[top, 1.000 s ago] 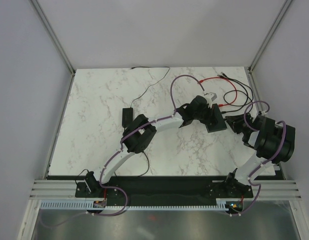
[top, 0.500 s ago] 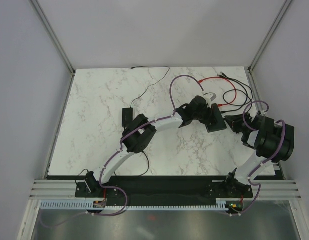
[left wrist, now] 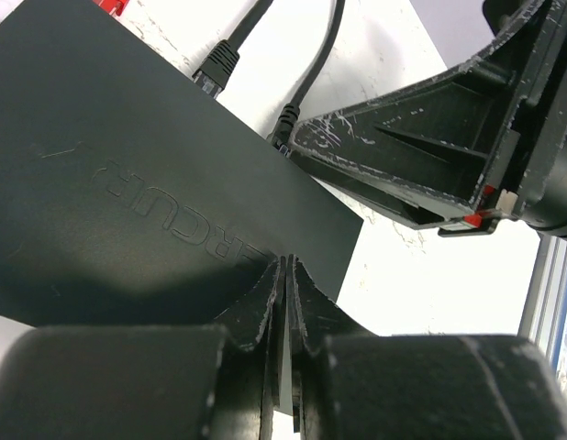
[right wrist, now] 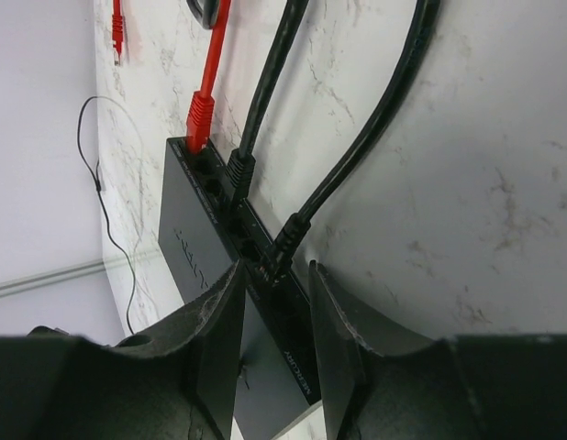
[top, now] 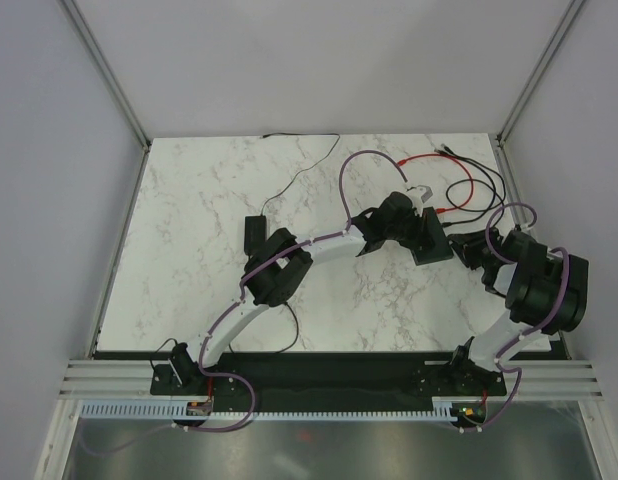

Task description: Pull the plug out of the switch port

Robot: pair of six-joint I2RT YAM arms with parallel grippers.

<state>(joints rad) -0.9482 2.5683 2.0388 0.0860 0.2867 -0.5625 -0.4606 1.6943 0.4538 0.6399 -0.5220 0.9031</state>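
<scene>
The switch (top: 433,250) is a flat matte-black box right of the table's centre. It also shows in the left wrist view (left wrist: 127,183) and the right wrist view (right wrist: 196,275). Its port edge holds a red plug (right wrist: 199,117) and two black plugs (right wrist: 239,174). My left gripper (left wrist: 288,264) is shut, with its tips resting on the top of the box near one edge. My right gripper (right wrist: 274,275) is open. Its fingers (right wrist: 219,312) stand on either side of the nearest black plug (right wrist: 285,240) without closing on it. The right gripper also shows in the top view (top: 469,248).
Red cable (top: 459,180) and black cables (top: 489,190) loop on the table behind the switch. A small black adapter (top: 254,232) with a thin wire lies left of centre, beside my left arm. Frame posts stand at the far corners.
My right arm's wrist has shifted slightly toward the near edge, and its gripper stays at the switch's port edge. The left arm and the switch have not visibly moved.
</scene>
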